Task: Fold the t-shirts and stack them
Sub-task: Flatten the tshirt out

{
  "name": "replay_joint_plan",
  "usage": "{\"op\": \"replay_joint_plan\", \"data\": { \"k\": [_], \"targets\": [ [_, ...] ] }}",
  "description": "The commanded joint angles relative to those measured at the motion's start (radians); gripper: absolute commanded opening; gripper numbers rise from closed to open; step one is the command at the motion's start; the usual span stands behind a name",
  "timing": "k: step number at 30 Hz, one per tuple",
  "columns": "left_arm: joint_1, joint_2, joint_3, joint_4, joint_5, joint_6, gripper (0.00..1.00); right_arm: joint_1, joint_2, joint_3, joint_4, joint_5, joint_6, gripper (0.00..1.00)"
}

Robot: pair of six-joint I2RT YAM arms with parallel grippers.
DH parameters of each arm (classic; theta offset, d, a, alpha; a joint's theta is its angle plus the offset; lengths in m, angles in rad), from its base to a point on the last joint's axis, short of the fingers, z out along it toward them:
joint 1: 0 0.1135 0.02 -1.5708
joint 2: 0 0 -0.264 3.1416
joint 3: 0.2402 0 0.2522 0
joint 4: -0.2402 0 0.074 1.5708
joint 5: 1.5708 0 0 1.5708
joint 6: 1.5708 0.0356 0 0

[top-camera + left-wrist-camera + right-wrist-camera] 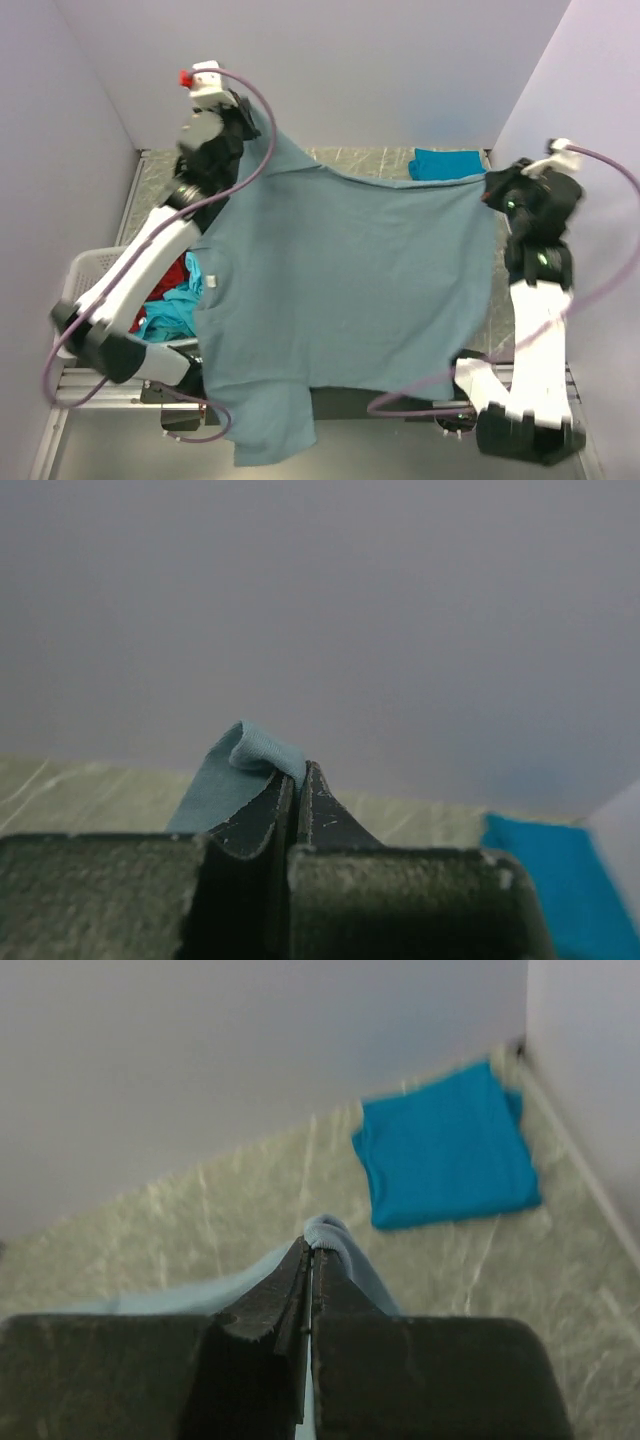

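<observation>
The workspace is being closed in on three sides by the walls (pixel 330 60). Passage across the middle is being blocked by the grey-blue t-shirt (pixel 340 280), which is being held spread between the left gripper (pixel 297 772) and the right gripper (pixel 311 1248), both clamped on its edge. A strip of bare table (pixel 370 160) is being left free along the far wall. The strip's right end is being taken up by the folded teal-blue t-shirt (pixel 445 163). The left side is being occupied by the laundry basket (pixel 85 272), with the left arm reaching above it. The narrow gap by the right wall is being crossed by a purple cable (pixel 628 215).
</observation>
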Motion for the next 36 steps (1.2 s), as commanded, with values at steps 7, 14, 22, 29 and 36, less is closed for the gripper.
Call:
{"op": "replay_joint_plan", "data": {
  "k": [7, 14, 22, 29, 36],
  "targets": [
    [0.193, 0.404, -0.073, 0.216, 0.231, -0.159, 0.01, -0.004, 0.534, -0.081, 0.325, -0.094, 0.029, 0.0],
    [0.208, 0.713, 0.119, 0.279, 0.254, -0.108, 0.01, 0.002, 0.858, 0.154, 0.311, -0.105, -0.049, 0.0],
    [0.245, 0.883, 0.288, 0.264, 0.285, -0.139, 0.01, 0.006, 1.07, 0.36, 0.259, -0.102, -0.059, 0.0],
    [0.248, 0.946, 0.325, 0.284, 0.271, -0.12, 0.01, 0.02, 1.176, 0.479, 0.207, -0.085, -0.085, 0.01],
    [0.25, 0.948, 0.325, 0.262, 0.271, -0.152, 0.01, 0.046, 1.211, 0.553, 0.154, -0.04, -0.123, 0.01]
  ]
}}
